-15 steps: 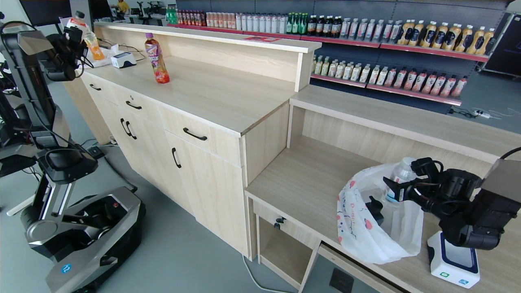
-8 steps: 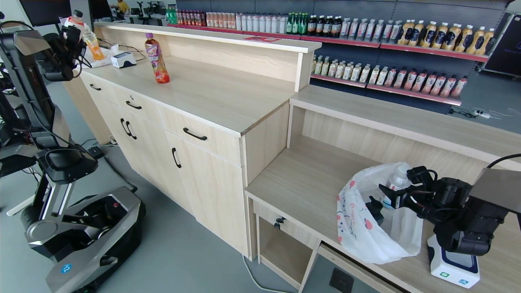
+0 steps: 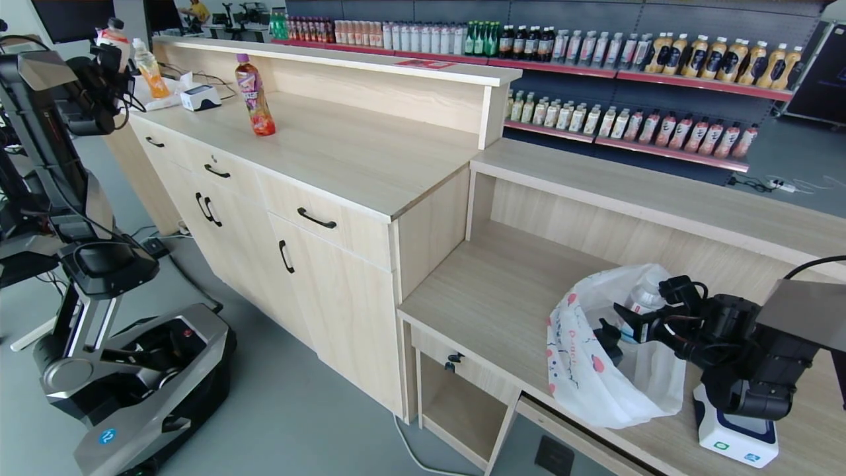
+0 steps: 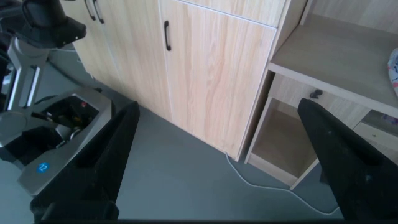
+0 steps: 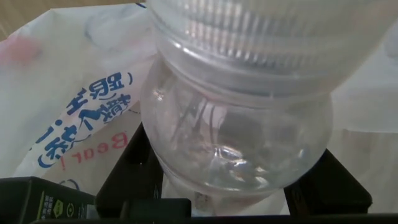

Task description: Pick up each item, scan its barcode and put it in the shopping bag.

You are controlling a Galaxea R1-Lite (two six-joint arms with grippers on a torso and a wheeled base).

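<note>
Head view: right hand closed round clear bottle, held in mouth of shopping bag on counter. Scanner just beside shopping bag. Bagging step judged in hand. Release called for next, then red drink bottle, well apart from shopping bag.

Left wrist view: left hand spread wide, nothing held.

Right wrist view: clear bottle gripped against shopping bag. Blue and red print noted, not read out.

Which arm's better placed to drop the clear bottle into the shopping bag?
Right. The right gripper is shut on the clear bottle at the shopping bag mouth. The left gripper is open and empty, out over the floor beside the cabinets.
</note>
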